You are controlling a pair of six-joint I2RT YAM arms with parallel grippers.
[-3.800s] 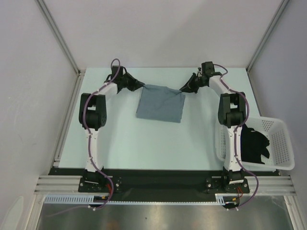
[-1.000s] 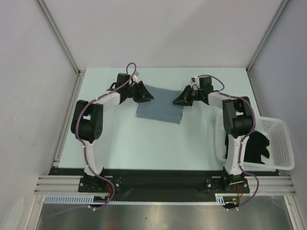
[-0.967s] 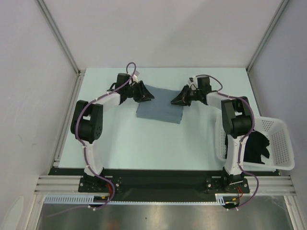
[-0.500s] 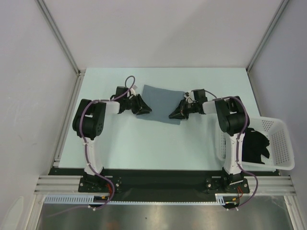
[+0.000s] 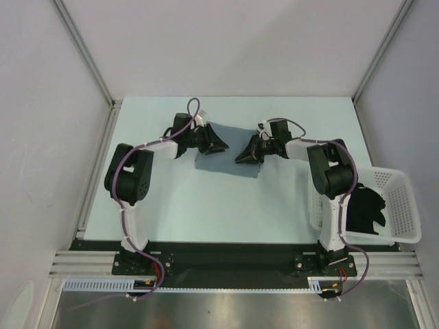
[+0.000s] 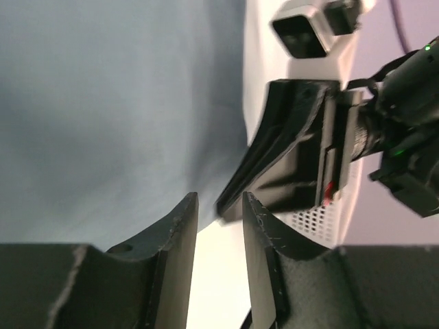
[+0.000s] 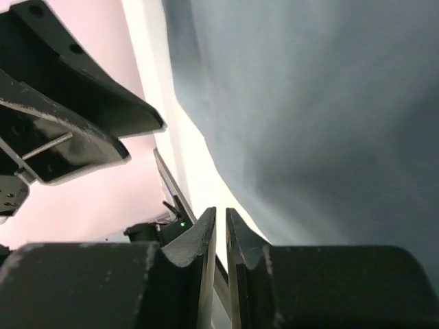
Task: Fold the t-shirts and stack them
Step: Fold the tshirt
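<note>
A slate grey-blue t-shirt (image 5: 223, 164) lies folded into a rough square at the far middle of the table. My left gripper (image 5: 219, 146) hovers over its left part, jaws apart, with only bare table showing between them (image 6: 219, 202). Opposite it, my right gripper (image 5: 239, 158) is over the shirt's right part; its jaws (image 7: 221, 214) stand a thin slit apart with nothing in them. The shirt's cloth fills about half of the left wrist view (image 6: 116, 103) and of the right wrist view (image 7: 309, 103). A black t-shirt (image 5: 363, 209) lies crumpled in the basket.
The white lattice basket (image 5: 406, 199) stands at the table's right edge beside the right arm. White walls and aluminium posts close in the table on three sides. The two grippers point at each other, a short gap apart.
Both grippers left the shirt's far corners, swung toward the near side along its edges, then moved inward over the cloth. The shirt lies flat, held by neither.
</note>
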